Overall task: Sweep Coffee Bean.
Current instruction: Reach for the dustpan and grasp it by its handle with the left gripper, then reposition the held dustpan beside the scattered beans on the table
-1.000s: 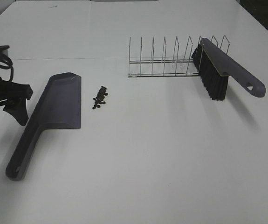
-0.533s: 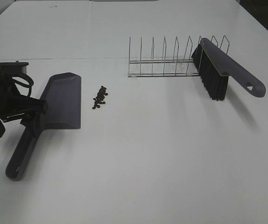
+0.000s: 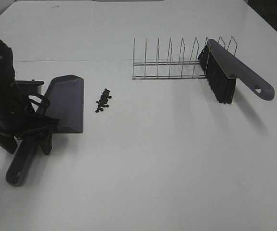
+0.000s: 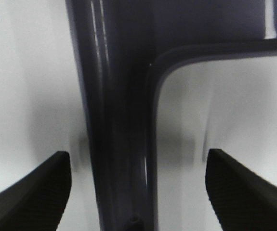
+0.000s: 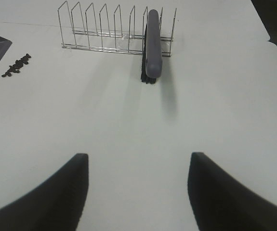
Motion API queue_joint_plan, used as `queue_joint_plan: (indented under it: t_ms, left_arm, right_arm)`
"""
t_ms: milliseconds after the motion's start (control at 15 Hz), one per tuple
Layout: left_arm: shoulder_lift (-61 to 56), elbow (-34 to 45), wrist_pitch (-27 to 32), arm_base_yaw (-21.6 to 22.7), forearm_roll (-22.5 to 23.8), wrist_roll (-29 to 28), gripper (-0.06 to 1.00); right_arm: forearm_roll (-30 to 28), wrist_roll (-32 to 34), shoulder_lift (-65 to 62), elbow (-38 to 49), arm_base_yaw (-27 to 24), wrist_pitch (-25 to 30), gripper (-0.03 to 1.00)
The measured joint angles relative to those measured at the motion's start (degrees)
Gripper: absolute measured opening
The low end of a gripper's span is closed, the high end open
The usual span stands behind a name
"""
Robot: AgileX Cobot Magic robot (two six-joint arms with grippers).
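The coffee beans (image 3: 103, 100) lie in a small dark cluster on the white table, just right of the grey dustpan (image 3: 66, 103). They also show in the right wrist view (image 5: 16, 65). My left gripper (image 3: 26, 144) is open and low over the dustpan's handle (image 4: 119, 120), with one finger on each side of it. A grey brush with black bristles (image 3: 230, 67) leans in the right end of a wire rack (image 3: 169, 62). My right gripper (image 5: 136, 192) is open and empty, well back from the brush (image 5: 152, 43); it is out of the exterior high view.
The wire rack (image 5: 99, 29) stands at the back of the table, behind the beans and to their right. Bare white tabletop (image 3: 177, 159) fills the middle and front. The table's edge runs close at the far right (image 5: 273, 43).
My left arm has moved in from the left edge and come down over the dustpan's handle, fingers now astride it. The dustpan, beans and brush have not moved.
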Motion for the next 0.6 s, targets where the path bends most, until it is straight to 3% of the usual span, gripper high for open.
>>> queue_joint_plan:
  t_ms: [133,200,267,333,600]
  left_arm:
    - [1.38,-0.17,-0.29,0.00,0.86,-1.55,0.68]
    - [1.49,-0.34,-0.34,0.00,1.03,-2.29,0.62]
    - [1.60,-0.52,-0.34,0.00,1.03,-3.21,0.49]
    - [1.60,-0.57,-0.40,0.00,1.09,-3.84,0.29]
    - [1.60,-0.57,-0.34,0.00,1.09,-4.53,0.27]
  right_arm:
    - [0.00,0.00,0.00,0.00,0.00,0.00,0.50]
    - [0.00,0.00,0.00,0.00,0.00,0.00,0.50]
    - [0.00,0.00,0.00,0.00,0.00,0.00,0.50]
    - [0.00,0.00,0.00,0.00,0.00,0.00,0.50]
    - [0.06,0.00,0.00,0.00,0.00,0.00,0.50]
